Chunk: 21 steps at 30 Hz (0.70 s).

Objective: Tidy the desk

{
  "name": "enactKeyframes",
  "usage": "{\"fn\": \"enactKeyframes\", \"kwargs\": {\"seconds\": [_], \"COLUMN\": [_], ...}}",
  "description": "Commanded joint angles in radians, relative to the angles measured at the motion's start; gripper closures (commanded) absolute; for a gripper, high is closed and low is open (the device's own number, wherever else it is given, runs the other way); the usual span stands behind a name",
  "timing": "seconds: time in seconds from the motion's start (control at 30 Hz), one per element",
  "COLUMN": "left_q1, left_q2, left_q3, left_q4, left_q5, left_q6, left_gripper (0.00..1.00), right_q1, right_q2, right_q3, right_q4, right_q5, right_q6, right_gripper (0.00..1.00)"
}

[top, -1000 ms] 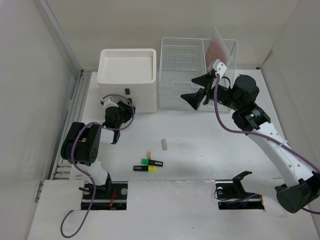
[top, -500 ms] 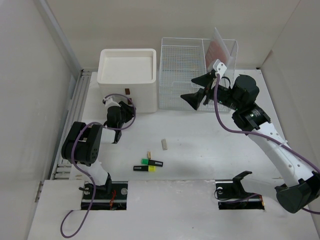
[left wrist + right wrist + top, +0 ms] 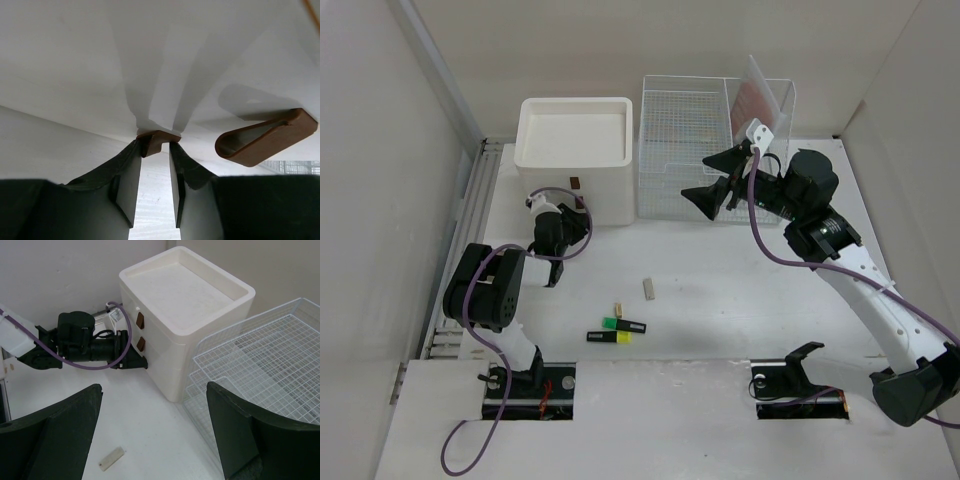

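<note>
Left gripper (image 3: pixel 155 150) nearly closed, right gripper (image 3: pixel 153 390) wide apart.

Top view: high behind near edge of desk (image 3: pixel 720 310), looking down on all. Left wrist: hard against drawer box (image 3: pixel 75 50) front. Right wrist: raised, looking left; shares box with top view.
</note>
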Motion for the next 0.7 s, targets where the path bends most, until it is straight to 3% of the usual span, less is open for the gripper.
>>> {"fn": "enactKeyframes", "kwargs": {"seconds": [0.0, 0.33, 0.47, 0.67], "left_q1": [-0.007, -0.007, -0.007, -0.007], "left_q2": [-0.001, -0.001, -0.001, -0.001], "left_q3": [0.031, 0.041, 0.041, 0.041], "left_q4": [0.055, 0.045, 0.045, 0.035], "left_q5": [-0.026, -0.026, -0.026, -0.026], "left_q6": [0.018, 0.018, 0.018, 0.018], "left_gripper": [0.76, 0.88, 0.99, 1.00], "right_q1": [-0.005, -0.005, -0.005, -0.005], "right_q2": [-0.023, -0.023, -0.023, -0.023], "right_q3": [0.005, 0.005, 0.005, 0.005], "right_q4": [0.058, 0.058, 0.058, 0.058], "right_q5": [-0.021, -0.021, -0.021, -0.021], "right_q6": [0.000, 0.000, 0.000, 0.000], "right_gripper": [0.10, 0.10, 0.10, 0.10]}}
